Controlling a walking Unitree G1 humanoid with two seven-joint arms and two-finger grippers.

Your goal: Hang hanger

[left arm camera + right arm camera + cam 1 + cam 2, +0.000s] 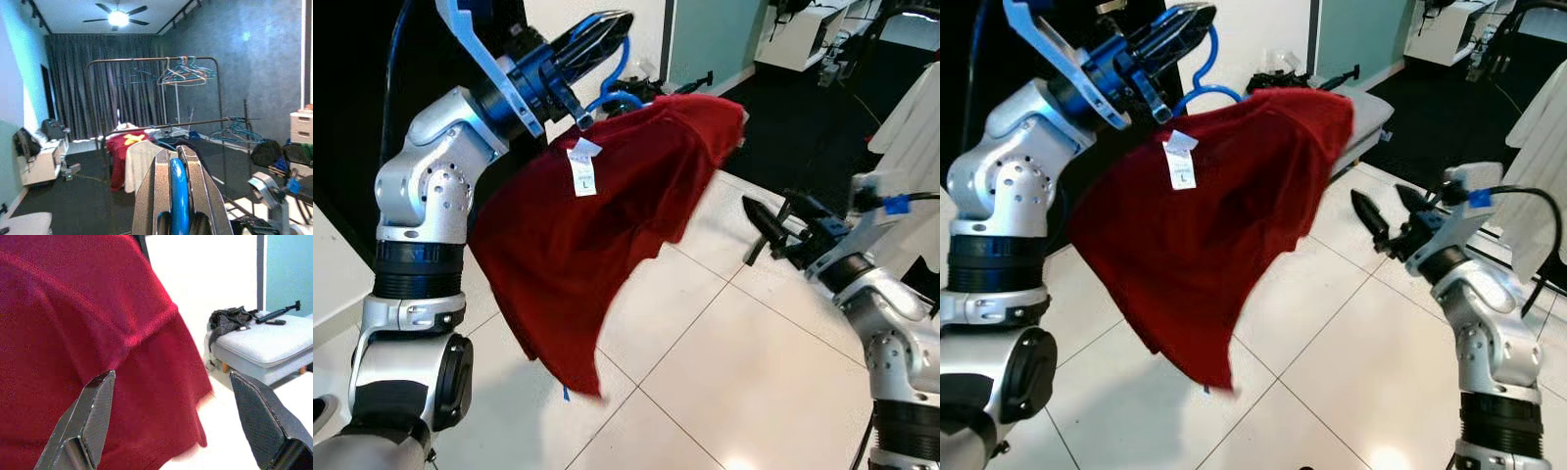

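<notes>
Carry stage, hanging not yet done. Left gripper [597,37] raised high at the robot's left, its black fingers pressed onto the hook of a blue plastic hanger [619,70]; left wrist view shows the blue plastic pinched between the two finger faces. A dark red shirt with a white size tag [597,225] drapes from the hanger, hem hanging free above the pale tiled floor [734,372], cloth slewed to one side rather than hanging square. Right gripper [1383,217] low at the robot's right, near the shirt's edge but apart from it, fingers spread wide and empty; right wrist view looks between them at red cloth and a grey cushioned bench [266,345] beyond. Left wrist view also shows a metal clothes rack with a top rail [151,59], several hangers on it, well apart across the room. Judgement: the next move calls for closing on the rack, lifting the hook over the rail, seating it, then releasing; the right gripper could steady the garment.
</notes>
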